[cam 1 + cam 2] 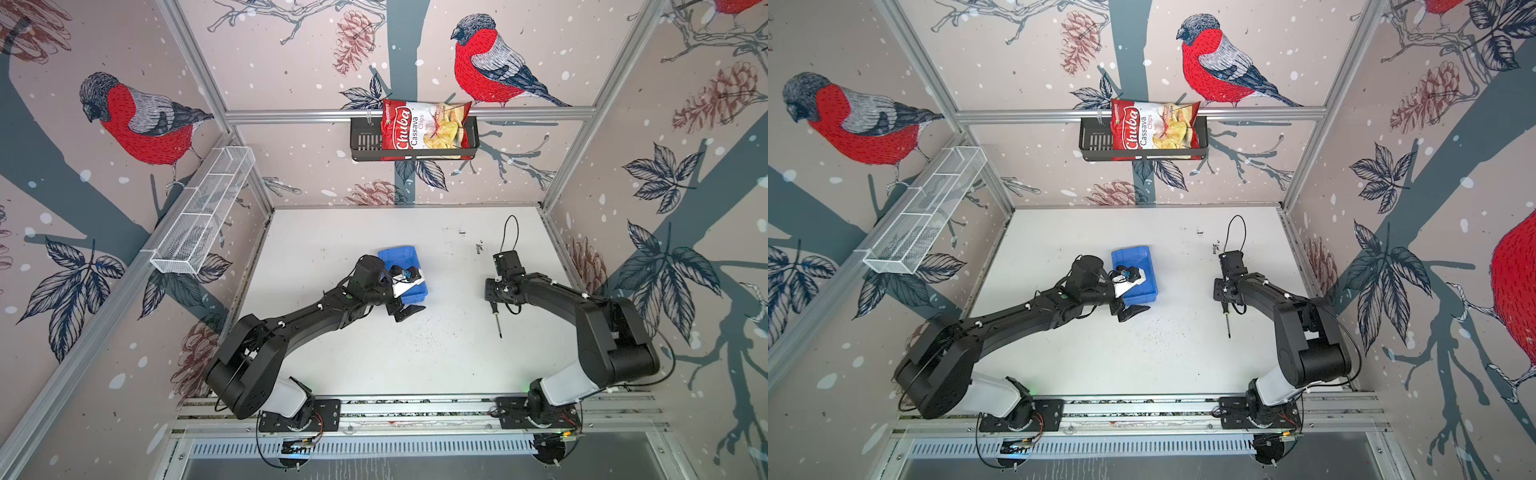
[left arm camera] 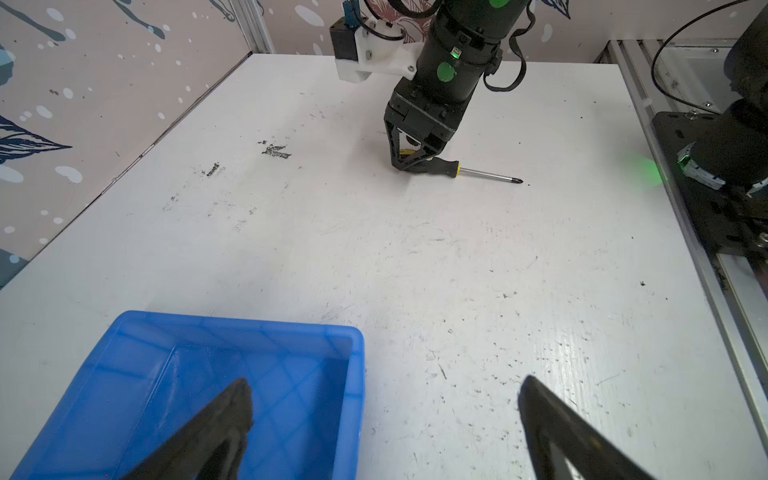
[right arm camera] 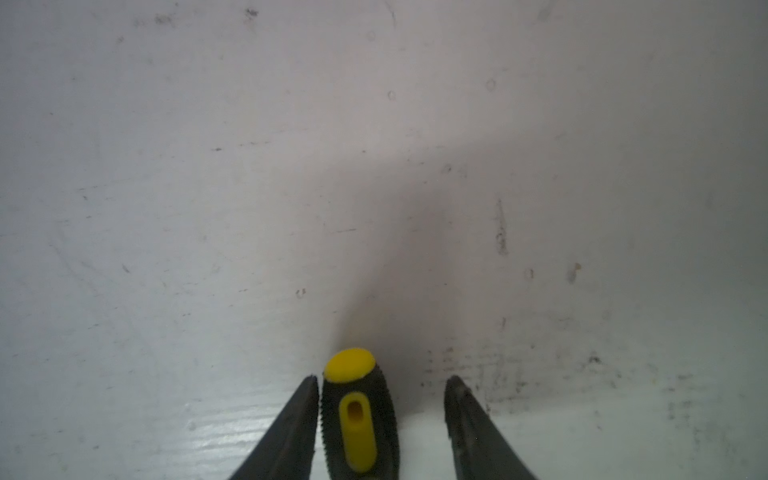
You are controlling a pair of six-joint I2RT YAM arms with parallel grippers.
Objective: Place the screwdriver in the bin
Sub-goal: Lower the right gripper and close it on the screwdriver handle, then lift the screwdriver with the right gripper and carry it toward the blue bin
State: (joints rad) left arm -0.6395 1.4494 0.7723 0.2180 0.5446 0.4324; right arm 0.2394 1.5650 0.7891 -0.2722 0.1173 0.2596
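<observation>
Bracketing the screwdriver (image 3: 357, 415) by its handle with the right gripper (image 3: 382, 377), jaws partly spread: touching the ribbed black side with one finger (image 3: 291, 428) and showing a strip of bare table (image 3: 166, 208) before the other, so not yet pinching. Leaving the screwdriver lying flat on the white table, on the right in both top views, thin shaft pointing toward the arm bases, well apart from the bin (image 1: 397, 254). Hovering the left gripper (image 2: 384, 382) with jaws spread wide and holding nothing, one finger (image 2: 224, 419) above the blue bin's corner, the other above bare table just beside it.
</observation>
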